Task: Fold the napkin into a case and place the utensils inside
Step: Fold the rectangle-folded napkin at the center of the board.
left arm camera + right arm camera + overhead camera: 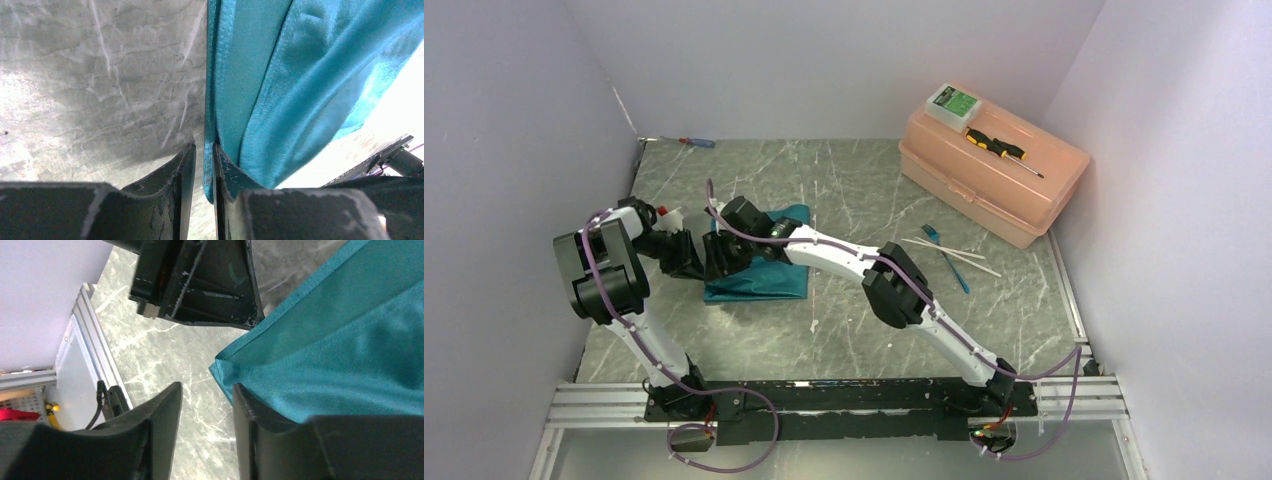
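The teal napkin (764, 270) lies folded on the table left of centre. Both grippers are at its left edge. My left gripper (696, 262) has its jaws a narrow gap apart (204, 147); the napkin's hem (209, 100) runs into that gap against the right finger, and table shows between the hem and the left finger. More napkin (300, 85) drapes over the right finger's outer side. My right gripper (727, 262) is open (205, 387); a napkin corner (222, 371) lies just ahead of its right finger. The blue utensil (946, 256) and white sticks (964, 258) lie at the right.
A peach toolbox (1024, 190) stands at the back right with a yellow-and-black screwdriver (996, 148) and a small green-and-white box (952, 103) on its lid. A red-and-blue screwdriver (690, 142) lies at the back left. Walls close in on three sides.
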`<control>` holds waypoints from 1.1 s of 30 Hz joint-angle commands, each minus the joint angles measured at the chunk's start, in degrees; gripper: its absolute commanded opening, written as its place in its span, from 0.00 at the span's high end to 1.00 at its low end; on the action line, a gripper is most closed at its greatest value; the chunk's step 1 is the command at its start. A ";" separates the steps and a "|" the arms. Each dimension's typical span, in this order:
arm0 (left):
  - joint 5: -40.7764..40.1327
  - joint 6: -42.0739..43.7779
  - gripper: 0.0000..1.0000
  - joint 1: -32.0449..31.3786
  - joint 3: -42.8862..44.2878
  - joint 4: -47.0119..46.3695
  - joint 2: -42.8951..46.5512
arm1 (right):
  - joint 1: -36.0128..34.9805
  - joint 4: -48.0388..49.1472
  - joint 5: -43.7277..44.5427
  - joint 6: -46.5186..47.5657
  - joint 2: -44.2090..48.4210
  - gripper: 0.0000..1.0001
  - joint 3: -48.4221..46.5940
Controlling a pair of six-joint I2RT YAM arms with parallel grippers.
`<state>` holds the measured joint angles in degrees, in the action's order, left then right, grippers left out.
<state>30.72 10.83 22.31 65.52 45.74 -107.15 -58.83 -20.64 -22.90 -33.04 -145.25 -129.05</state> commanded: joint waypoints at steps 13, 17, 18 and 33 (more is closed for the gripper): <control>-2.23 1.93 0.75 0.81 8.59 5.82 4.78 | 10.57 8.24 -4.55 0.15 17.90 0.30 10.13; -0.49 2.97 0.74 0.58 11.20 8.37 7.64 | 16.23 3.10 0.84 3.63 21.01 0.36 14.59; 0.38 3.30 0.74 0.06 11.58 9.09 7.99 | 17.65 2.19 2.37 4.88 21.35 0.39 15.95; -1.84 7.79 0.77 -14.68 2.66 8.09 8.39 | 23.14 1.94 4.48 9.06 18.37 0.72 24.78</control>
<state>31.73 15.35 8.19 71.42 54.28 -99.35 -35.18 -20.53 -18.09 -24.91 -128.97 -104.90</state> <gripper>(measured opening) 0.243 0.267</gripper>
